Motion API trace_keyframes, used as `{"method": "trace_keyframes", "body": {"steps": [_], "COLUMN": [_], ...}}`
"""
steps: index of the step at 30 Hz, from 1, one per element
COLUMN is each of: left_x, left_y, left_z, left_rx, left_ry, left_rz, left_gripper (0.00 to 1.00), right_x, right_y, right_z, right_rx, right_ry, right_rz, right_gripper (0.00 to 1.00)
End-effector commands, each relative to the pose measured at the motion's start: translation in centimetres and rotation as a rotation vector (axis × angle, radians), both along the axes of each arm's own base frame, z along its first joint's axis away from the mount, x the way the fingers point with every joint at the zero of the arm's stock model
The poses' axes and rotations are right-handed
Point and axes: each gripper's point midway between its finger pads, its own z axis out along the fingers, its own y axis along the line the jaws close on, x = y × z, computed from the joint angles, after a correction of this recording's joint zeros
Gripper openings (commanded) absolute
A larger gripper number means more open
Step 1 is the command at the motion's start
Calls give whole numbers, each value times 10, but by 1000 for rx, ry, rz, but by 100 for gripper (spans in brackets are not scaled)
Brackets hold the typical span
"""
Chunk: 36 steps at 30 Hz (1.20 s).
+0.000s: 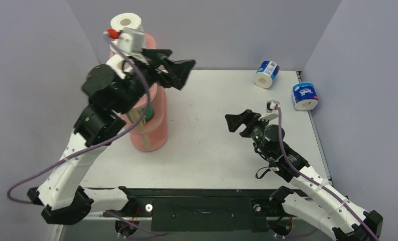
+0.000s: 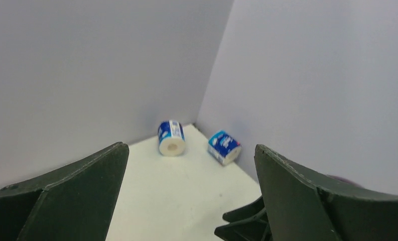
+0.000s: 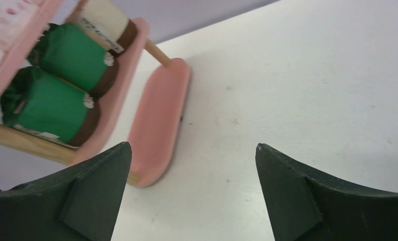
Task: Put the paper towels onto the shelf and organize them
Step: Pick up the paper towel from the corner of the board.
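Observation:
The salmon-pink shelf (image 1: 155, 125) stands at the table's left. A white paper towel roll (image 1: 126, 21) sits on its top board, and another (image 1: 117, 63) shows partly behind my left arm. In the right wrist view two green-wrapped rolls (image 3: 76, 57) (image 3: 48, 105) and a cream roll (image 3: 105, 19) lie on the shelf's (image 3: 159, 120) middle tier. Two blue-white rolls (image 1: 266, 74) (image 1: 305, 96) lie at the table's far right; the left wrist view also shows the rolls (image 2: 171, 137) (image 2: 224, 147). My left gripper (image 1: 179, 69) (image 2: 190, 146) hangs open and empty beside the shelf top. My right gripper (image 1: 239, 122) (image 3: 192, 145) is open and empty, pointing toward the shelf.
Grey walls close in the table at the back and both sides. The blue-white rolls lie near the back right corner, one against the right wall. The white tabletop (image 1: 212, 145) lies between the shelf and my right gripper.

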Motion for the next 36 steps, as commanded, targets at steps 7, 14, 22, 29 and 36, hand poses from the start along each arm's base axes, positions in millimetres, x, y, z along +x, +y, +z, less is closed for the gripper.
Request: {"method": "trace_keyframes", "body": {"steps": [7,14,22,29,36], "left_x": [29,25,2,-9,-36], "left_y": [-84,-107,-100,-87,-90], "left_z": [-65,-175,-294,-346,-403], "left_rx": [239,331,404,391,444], "left_ry": [97,287,498,635,742], "left_rz": [82,110,128,184,180], "left_gripper": [96,96,96,96,96], "right_x": [-8,-3,10,16,21], "right_y": [-83,-112,-141,-179,-218], "right_z": [-63,-109,-157,-142,-117], "right_rx": [-195,-224,-214,-202,-159], "right_ry": [141,292,469,440,420], "right_rz": [-338,-460,-580,-743,-891], "right_gripper": [95,98,95,92,99]}}
